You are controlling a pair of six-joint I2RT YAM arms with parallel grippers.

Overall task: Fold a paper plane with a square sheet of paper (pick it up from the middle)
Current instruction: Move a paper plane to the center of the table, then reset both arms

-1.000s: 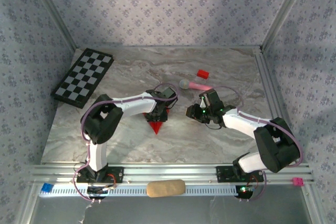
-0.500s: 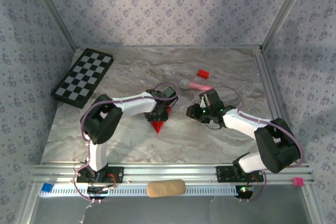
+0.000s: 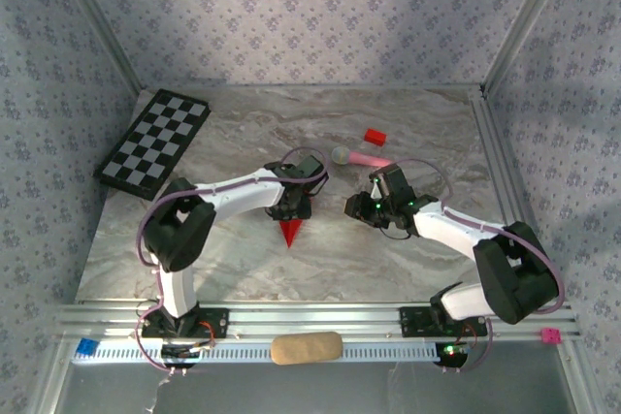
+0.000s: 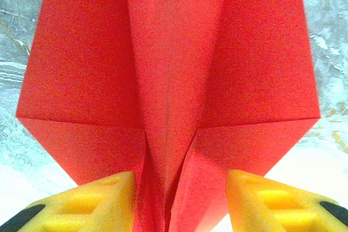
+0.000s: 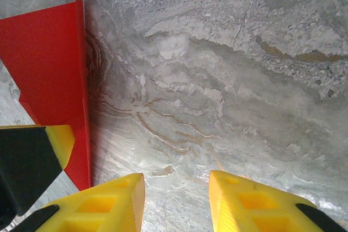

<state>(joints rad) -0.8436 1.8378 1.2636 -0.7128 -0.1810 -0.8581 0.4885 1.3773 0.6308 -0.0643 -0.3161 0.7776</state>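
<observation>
Paper plane (image 3: pixel 289 232) points at the worktop's (image 3: pixel 388 264) near edge, left gripper (image 4: pixel 179 202) straddling its tail crease, hold unclear; right gripper (image 5: pixel 176 202) hovers alongside, parted, empty.

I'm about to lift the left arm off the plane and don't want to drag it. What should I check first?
1. Left gripper jaws apart astride the paper plane's centre crease: ok.
2. Yellow fingers free of the paper: cannot tell.
3. Plane lying on the table, tip toward the near edge: ok.
4. Right gripper open, empty, beside the plane without touching it: ok.
5. Pink stick with grey head apart from the left arm: ok.
</observation>
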